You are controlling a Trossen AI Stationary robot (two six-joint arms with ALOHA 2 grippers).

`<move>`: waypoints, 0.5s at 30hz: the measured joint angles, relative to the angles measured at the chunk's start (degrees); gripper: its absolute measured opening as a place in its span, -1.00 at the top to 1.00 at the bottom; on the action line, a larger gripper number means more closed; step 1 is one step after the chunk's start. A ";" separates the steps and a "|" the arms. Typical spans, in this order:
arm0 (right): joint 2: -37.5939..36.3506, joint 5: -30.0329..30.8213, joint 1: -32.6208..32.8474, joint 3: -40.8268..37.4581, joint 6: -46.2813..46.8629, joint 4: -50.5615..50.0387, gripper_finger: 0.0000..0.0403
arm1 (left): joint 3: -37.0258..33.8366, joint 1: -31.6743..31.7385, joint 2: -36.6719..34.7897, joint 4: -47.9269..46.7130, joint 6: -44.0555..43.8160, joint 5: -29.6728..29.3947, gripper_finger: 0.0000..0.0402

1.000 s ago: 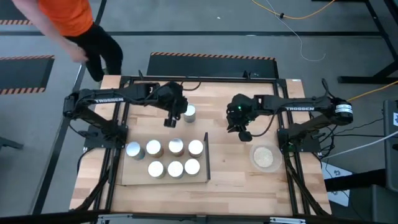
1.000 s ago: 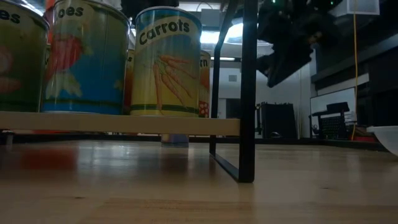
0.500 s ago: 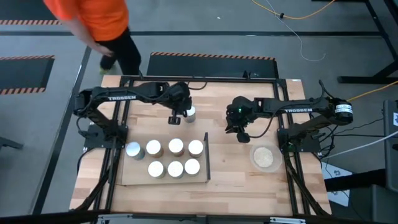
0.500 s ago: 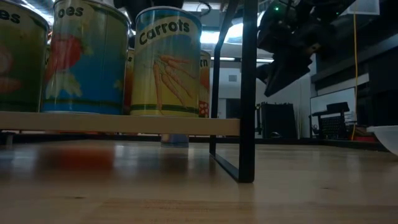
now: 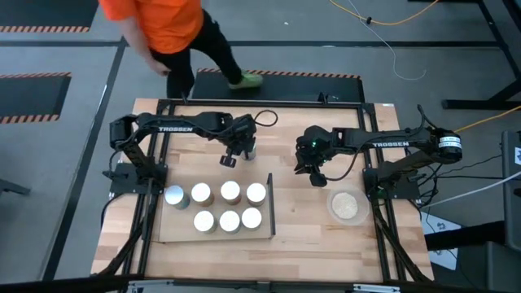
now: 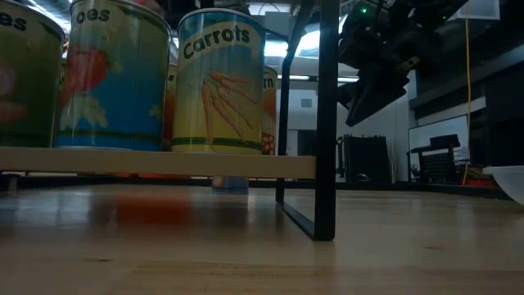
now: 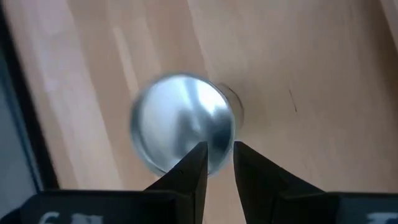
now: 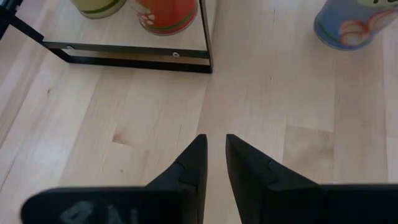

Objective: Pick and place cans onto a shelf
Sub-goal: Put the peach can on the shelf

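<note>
One can [image 5: 248,147] stands alone on the bare desk [image 5: 309,228], well apart from the shelf [image 5: 183,230] and toward the desk's far edge. Its silvery round top [image 7: 181,129] shows near the middle of the left wrist view. The other seven cans [image 5: 230,192] already stand on the shelf board in two rows, four behind and three in front, near the black frame [image 5: 270,203] at its short end.

The left hand [image 5: 230,158] hangs just above and beside the lone can, its fingertips [image 7: 198,163] close together with only a thin gap, overlapping the can's rim in the wrist view without enclosing it. Nothing is held. The step in hand looks like the approach to the last can. As I judge it, the next move calls for the fingers to spread wider than the can, descend either side of it and close, then lift and carry it to the free spot in the front row.

The right hand [image 5: 319,176] waits above the bare desk between the shelf frame and a flat beige dish [image 5: 346,205], fingers nearly together, empty. A person in an orange top [image 5: 167,24] walks past beyond the desk.
</note>
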 joint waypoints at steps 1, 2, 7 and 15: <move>0.00 0.00 0.00 0.00 0.00 0.02 0.69 | 0.00 0.01 0.16 -0.75 0.72 0.00 0.65; 0.00 0.00 0.00 0.00 0.00 0.04 0.69 | 0.00 0.01 0.15 -1.56 1.32 0.00 0.65; 0.00 0.00 -0.02 0.00 -0.02 0.33 0.69 | 0.00 0.01 0.07 -1.56 3.79 -0.46 0.65; 0.00 0.00 -0.02 0.00 -0.04 0.35 0.69 | 0.00 0.01 0.07 -1.54 3.81 -0.46 0.65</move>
